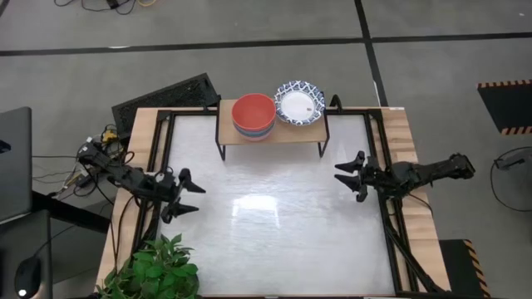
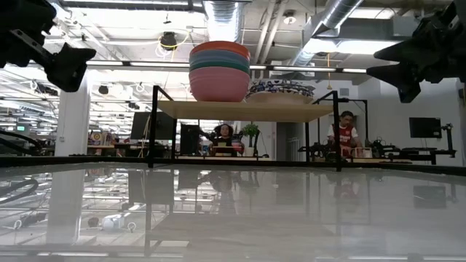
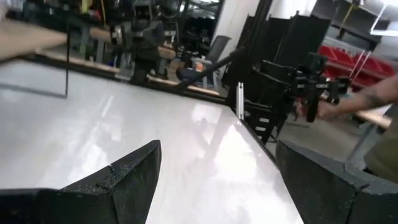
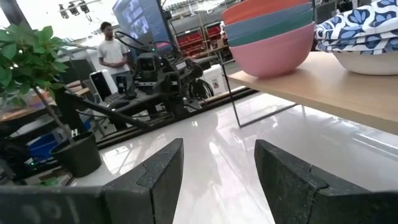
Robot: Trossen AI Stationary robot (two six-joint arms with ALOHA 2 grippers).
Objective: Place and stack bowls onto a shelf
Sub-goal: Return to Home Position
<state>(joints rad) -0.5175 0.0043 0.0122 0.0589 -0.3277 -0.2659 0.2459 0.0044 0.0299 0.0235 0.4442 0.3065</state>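
A green plant sits at the near left corner of the desk. Just past it, the left claw hangs over the left side of the desk. Its fingers are spread wide and hold nothing.

At the far edge stands the shelf. On its left part is a pile of plain bowls: pink at the bottom, then green, then blue, with red on top. Right beside it is a pile of white bowls with blue patterns.

The right claw hangs over the right side of the desk, also spread wide and holding nothing.

No bowls are on the desk, so the stacking looks done. The step now seems to be going back to rest. Next, both arms likely need only pull back, keeping away from the shelf.
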